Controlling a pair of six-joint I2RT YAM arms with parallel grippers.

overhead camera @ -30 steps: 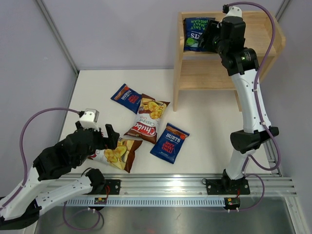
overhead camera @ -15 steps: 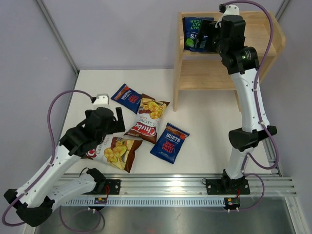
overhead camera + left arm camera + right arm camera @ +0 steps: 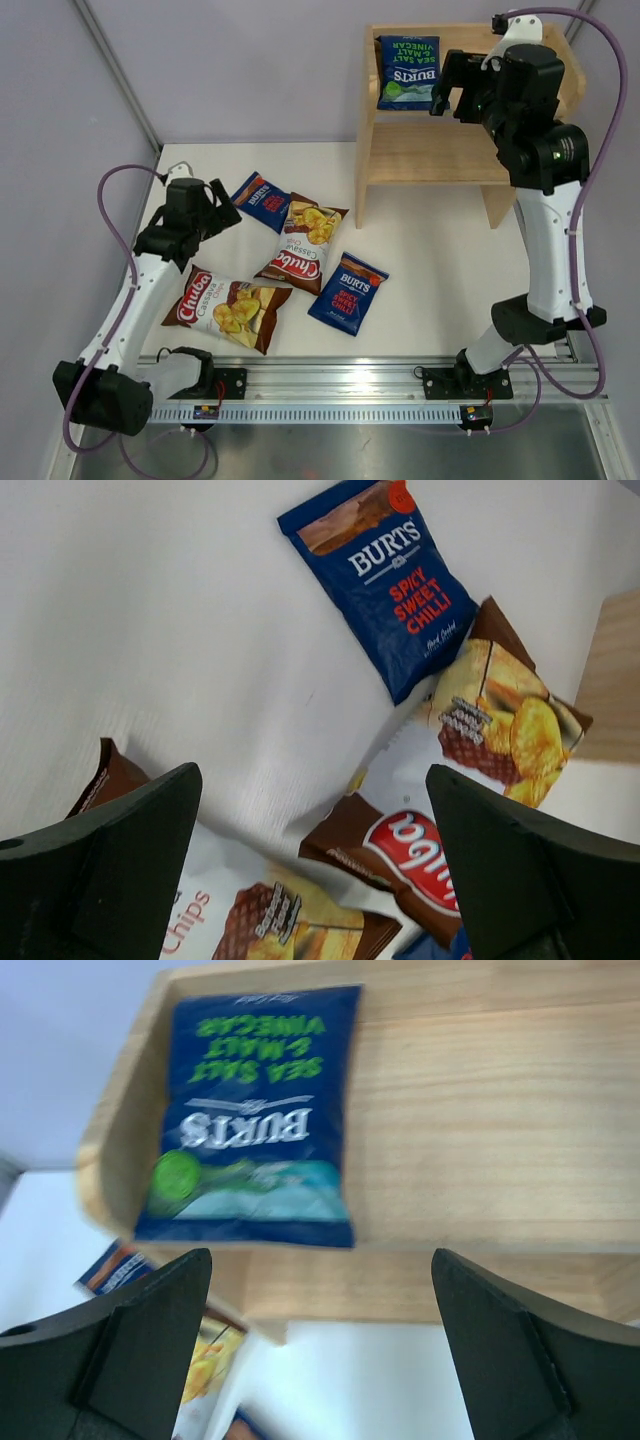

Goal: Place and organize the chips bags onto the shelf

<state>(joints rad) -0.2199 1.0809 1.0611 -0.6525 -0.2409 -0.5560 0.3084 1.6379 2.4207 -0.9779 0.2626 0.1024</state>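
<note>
The wooden shelf (image 3: 430, 150) stands at the far right. A green-lettered Burts bag (image 3: 407, 72) lies on its top tier, and also shows in the right wrist view (image 3: 255, 1120). My right gripper (image 3: 452, 92) is open and empty just right of that bag, not touching it. On the table lie a red-lettered Burts bag (image 3: 262, 200), a Chuba bag (image 3: 305, 245), a second Chuba bag (image 3: 225, 308) and another red-lettered Burts bag (image 3: 348, 292). My left gripper (image 3: 222, 212) is open and empty, hovering just left of the far red-lettered Burts bag (image 3: 390, 590).
The shelf's lower tier (image 3: 425, 160) holds nothing. The two Chuba bags (image 3: 470, 780) lie close together without overlapping. A metal rail (image 3: 380, 385) runs along the table's near edge. Grey walls close in at the left and back.
My right gripper has drawn back to the right from the green-lettered bag, which now lies on the top tier. My left arm has swung away from the near Chuba bag towards the far Burts bag.
</note>
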